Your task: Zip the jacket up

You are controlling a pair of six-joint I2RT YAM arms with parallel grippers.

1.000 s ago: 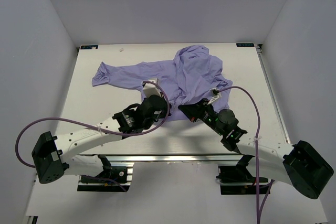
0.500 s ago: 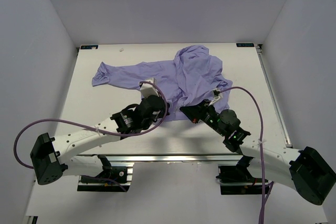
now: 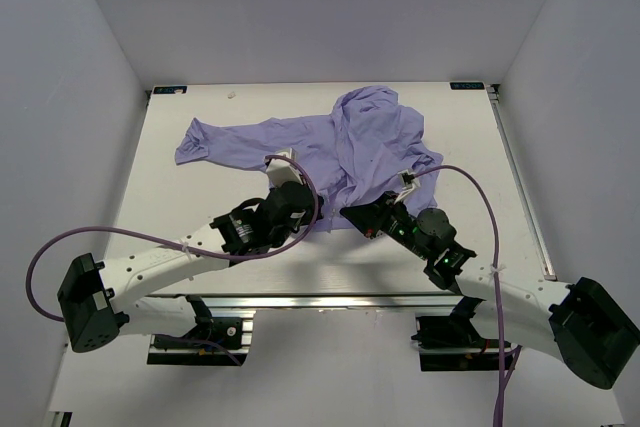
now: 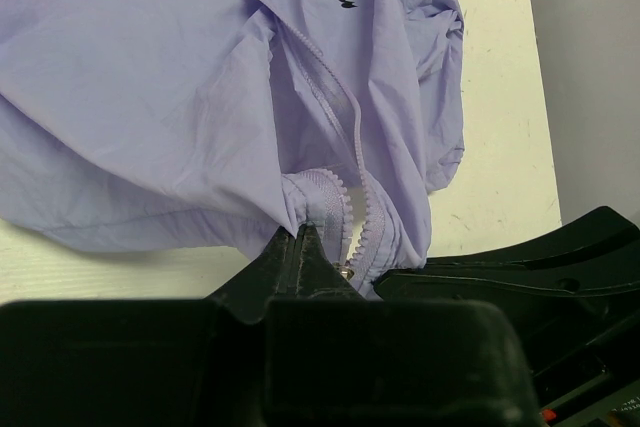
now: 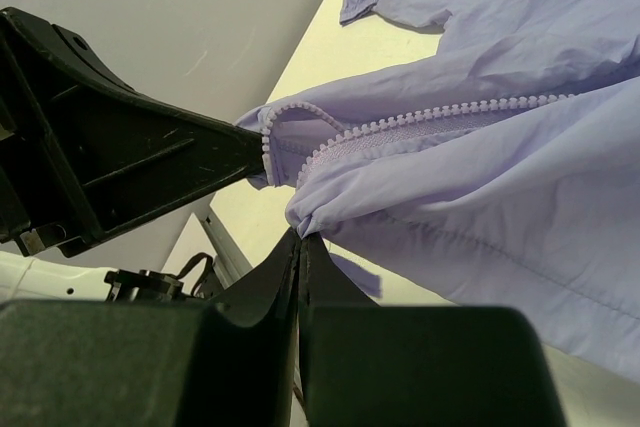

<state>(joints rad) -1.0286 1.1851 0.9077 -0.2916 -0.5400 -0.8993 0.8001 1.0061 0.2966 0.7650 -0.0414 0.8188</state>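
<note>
The lavender jacket (image 3: pixel 345 142) lies wrinkled on the white table, one sleeve stretched to the left. My left gripper (image 3: pixel 318 215) is shut on the jacket's bottom hem beside the zipper's lower end; in the left wrist view (image 4: pixel 302 232) the zipper teeth (image 4: pixel 352 152) run up from a small metal slider (image 4: pixel 349 269) next to my fingertips. My right gripper (image 3: pixel 352 217) is shut on the hem on the other side; the right wrist view (image 5: pixel 302 237) shows the fabric (image 5: pixel 500 177) pinched and the zipper (image 5: pixel 420 119) above it. The two grippers are close together.
The table (image 3: pixel 200 207) has a metal rail along its near edge and white walls on three sides. Purple cables loop from both arms. The left arm's black body (image 5: pixel 100 147) fills the left of the right wrist view.
The right gripper has barely moved. The left arm has barely moved.
</note>
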